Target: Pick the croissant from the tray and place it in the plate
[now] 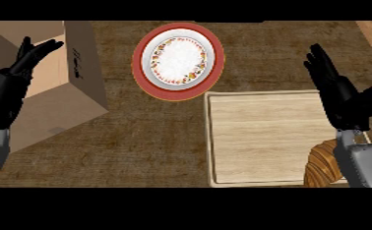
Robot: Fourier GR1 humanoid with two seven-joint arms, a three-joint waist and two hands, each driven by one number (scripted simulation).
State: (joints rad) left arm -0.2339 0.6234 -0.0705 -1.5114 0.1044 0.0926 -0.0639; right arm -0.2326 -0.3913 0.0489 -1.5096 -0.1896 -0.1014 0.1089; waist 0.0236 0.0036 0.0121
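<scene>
A golden-brown croissant (pixel 322 165) lies at the lower right corner of the pale wooden tray (pixel 258 135), partly hidden behind my right forearm. The plate (pixel 178 61), red-rimmed with a white patterned centre, sits on the counter beyond the tray's far left corner. My right hand (pixel 335 92) is open with fingers straight, above the tray's right edge and beyond the croissant, not touching it. My left hand (pixel 23 69) is open at the left edge, fingers up, resting over the cardboard box.
An open cardboard box (pixel 69 84) fills the left side of the counter, close to the plate's left. Dark wooden counter (pixel 156 140) shows between the box and the tray.
</scene>
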